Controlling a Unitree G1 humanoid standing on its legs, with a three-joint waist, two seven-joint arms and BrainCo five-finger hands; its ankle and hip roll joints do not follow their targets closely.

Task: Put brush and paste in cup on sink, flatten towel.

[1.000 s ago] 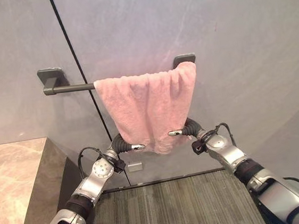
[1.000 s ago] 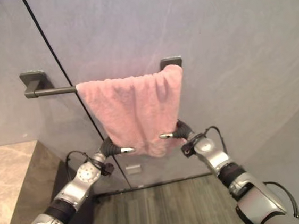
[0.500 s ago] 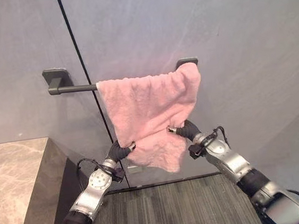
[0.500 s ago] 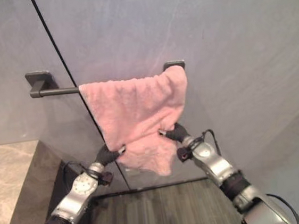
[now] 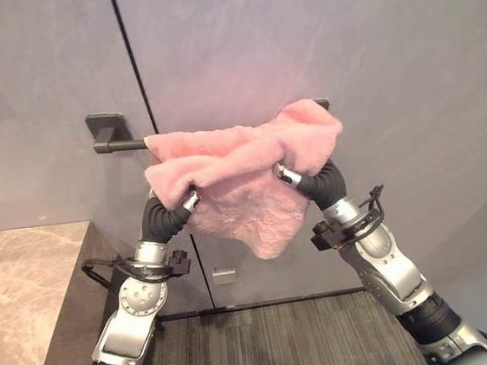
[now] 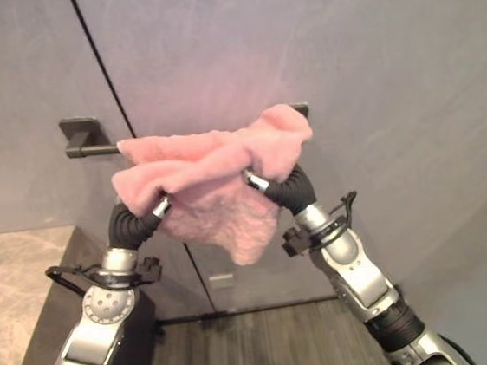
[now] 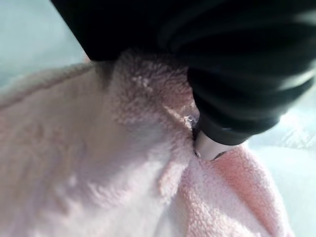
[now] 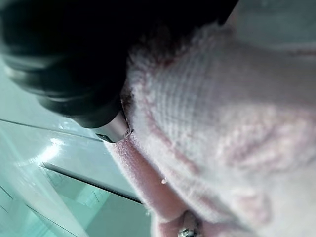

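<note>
Left eye view: left hand (image 5: 189, 200) and right hand (image 5: 286, 174) fingers pinching towel (image 5: 241, 161), silver tips showing.

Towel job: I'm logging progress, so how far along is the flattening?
Not flat yet. The towel hangs bunched on the rail, its lower edge lifted up toward the bar. In hand: the left hand and right hand are both pinching the cloth, fingertips showing. Left: spread it smooth along the rail. No brush, paste or cup can be judged here.
</note>
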